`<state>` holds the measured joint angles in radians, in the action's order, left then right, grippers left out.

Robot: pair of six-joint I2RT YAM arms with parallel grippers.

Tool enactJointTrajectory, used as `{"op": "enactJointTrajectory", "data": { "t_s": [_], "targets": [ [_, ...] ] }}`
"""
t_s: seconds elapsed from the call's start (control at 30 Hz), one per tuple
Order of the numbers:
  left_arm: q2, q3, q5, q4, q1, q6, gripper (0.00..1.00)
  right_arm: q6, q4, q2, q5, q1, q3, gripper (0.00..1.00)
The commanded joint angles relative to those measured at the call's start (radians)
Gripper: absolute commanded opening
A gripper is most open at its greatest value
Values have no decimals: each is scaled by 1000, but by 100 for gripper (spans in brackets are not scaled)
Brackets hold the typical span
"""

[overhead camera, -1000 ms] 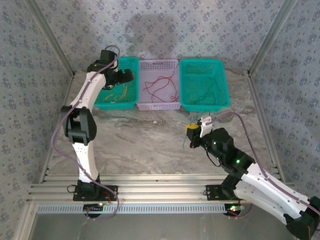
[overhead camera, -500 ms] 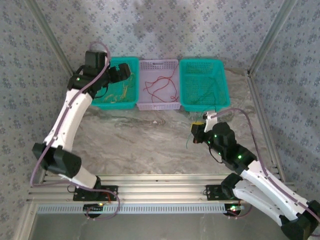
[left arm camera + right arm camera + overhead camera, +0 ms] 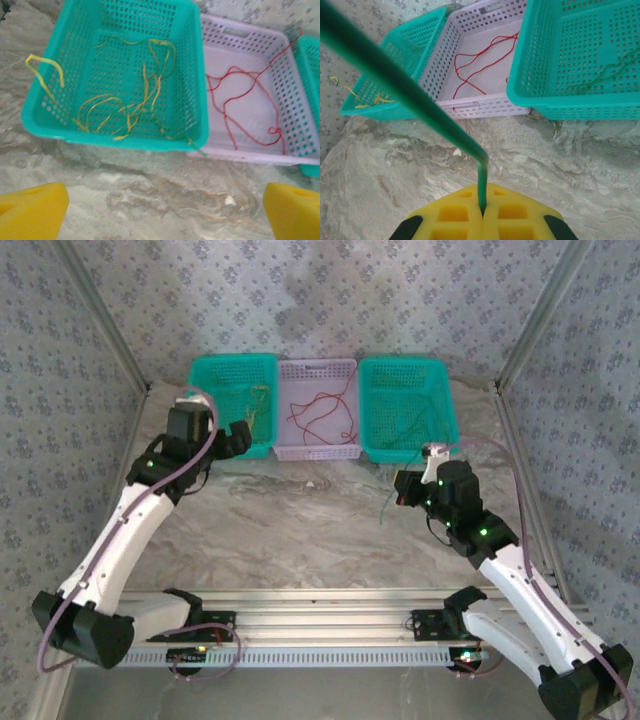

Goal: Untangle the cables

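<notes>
1. Right gripper [image 3: 482, 212]: at the lower centre of the right wrist view. Its yellow fingers are pressed together and clamp one green cable [image 3: 481, 177]. The cable rises from the jaw line, bends, and runs off toward the upper left of the frame.
2. Top view: the right gripper [image 3: 405, 490] sits right of centre over the marble table [image 3: 300, 530]. The green cable [image 3: 384, 512] hangs from it, down and to the left.
3. Left gripper [image 3: 160, 215]: its fingers are spread wide at the lower corners of the left wrist view, with nothing between them.
4. Left teal basket [image 3: 115, 141]: it holds loose yellow cables [image 3: 145, 95]. One strand loops out over its left wall.
5. Lilac basket [image 3: 250, 156]: it touches the left teal basket and holds red cables [image 3: 240, 100].
6. Right teal basket [image 3: 560, 107]: at the upper right of the right wrist view. It holds thin green cables [image 3: 612, 72].
</notes>
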<state>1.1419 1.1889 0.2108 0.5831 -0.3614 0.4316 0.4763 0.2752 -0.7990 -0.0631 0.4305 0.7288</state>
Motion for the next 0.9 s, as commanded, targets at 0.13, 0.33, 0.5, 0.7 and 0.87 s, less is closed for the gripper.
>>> {"op": "enactJointTrajectory", "data": {
  "t_s": [0.13,0.33,0.5,0.7,0.87],
  "targets": [
    [-104,-165,92,-136,-7,-62,100,77,24,-113,-130,-113,117,0],
    [-136,-230,119,-192,-9,-74,100,77,12,-212,-143,-163,208,0],
    [-143,-251,143,-202,-11,-91,100,61,14,-298,-146,-203,287,0],
    [-144,-260,190,-193,-14,-96,99,71,5,-408,-167,-293,373,0],
    [-151,-274,214,-206,-22,-106,99,96,-8,-499,-180,-320,436,0]
  ]
}}
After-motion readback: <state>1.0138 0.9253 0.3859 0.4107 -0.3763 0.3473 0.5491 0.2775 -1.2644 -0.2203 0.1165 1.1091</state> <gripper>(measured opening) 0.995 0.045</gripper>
